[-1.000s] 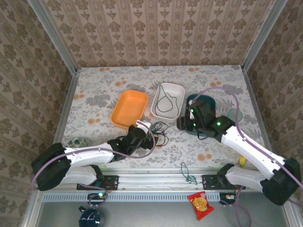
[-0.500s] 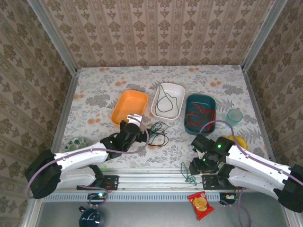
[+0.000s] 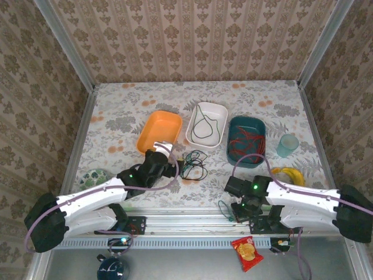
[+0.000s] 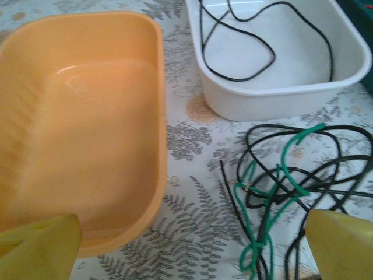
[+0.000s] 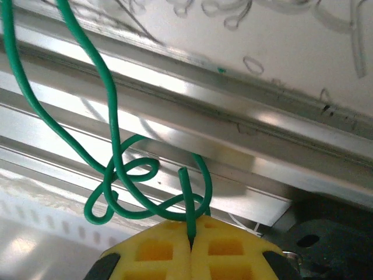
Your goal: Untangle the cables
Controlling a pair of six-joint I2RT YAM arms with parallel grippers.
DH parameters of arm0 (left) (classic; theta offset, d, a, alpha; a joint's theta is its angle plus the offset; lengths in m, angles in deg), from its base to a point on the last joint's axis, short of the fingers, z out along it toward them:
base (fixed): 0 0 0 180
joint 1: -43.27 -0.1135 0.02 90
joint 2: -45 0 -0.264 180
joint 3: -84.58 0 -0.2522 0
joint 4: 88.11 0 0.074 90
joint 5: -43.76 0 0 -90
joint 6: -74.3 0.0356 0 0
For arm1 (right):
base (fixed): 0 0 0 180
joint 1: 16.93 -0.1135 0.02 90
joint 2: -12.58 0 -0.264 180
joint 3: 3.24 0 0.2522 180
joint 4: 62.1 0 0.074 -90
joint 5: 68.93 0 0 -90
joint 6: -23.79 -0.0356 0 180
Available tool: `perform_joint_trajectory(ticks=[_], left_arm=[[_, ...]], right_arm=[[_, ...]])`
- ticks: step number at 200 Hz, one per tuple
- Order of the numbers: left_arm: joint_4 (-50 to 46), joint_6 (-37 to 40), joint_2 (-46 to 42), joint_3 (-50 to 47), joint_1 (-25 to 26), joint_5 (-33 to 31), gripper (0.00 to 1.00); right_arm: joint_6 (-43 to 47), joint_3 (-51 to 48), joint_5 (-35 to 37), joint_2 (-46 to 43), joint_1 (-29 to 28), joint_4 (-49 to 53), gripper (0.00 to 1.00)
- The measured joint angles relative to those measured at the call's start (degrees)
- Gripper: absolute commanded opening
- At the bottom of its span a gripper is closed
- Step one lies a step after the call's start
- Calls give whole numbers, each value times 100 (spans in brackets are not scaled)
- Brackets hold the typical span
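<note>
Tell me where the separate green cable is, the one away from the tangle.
In the top view the green cable lies over the metal rail at the near edge of the table, right of centre, its end pinched by the right gripper.

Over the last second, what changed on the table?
Right gripper pulled back from the teal plastic tray to the near rail and shut on the loose thin green cable. Left gripper stays open by the black-and-green tangle; orange tray and white tray unmoved.

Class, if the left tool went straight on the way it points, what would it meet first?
Probably bare table between the orange tray and the cable tangle. Depth is unclear; the tangle's near strands might touch the left tool first.
</note>
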Motion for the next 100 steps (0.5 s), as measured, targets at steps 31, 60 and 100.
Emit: perform_joint_trajectory(ticks=[31,60,100], left_arm=[[-13,208,153,205,-22,866,99],[-76,544,426,828,-118,1860,98],[-2,772,975,1762,-380,3211,96]], right_arm=[[33,295,284,-896,50,133,0],[483,1342,490,-1414,304,221,0],[1303,2253,205,-935,1823,-376,0]])
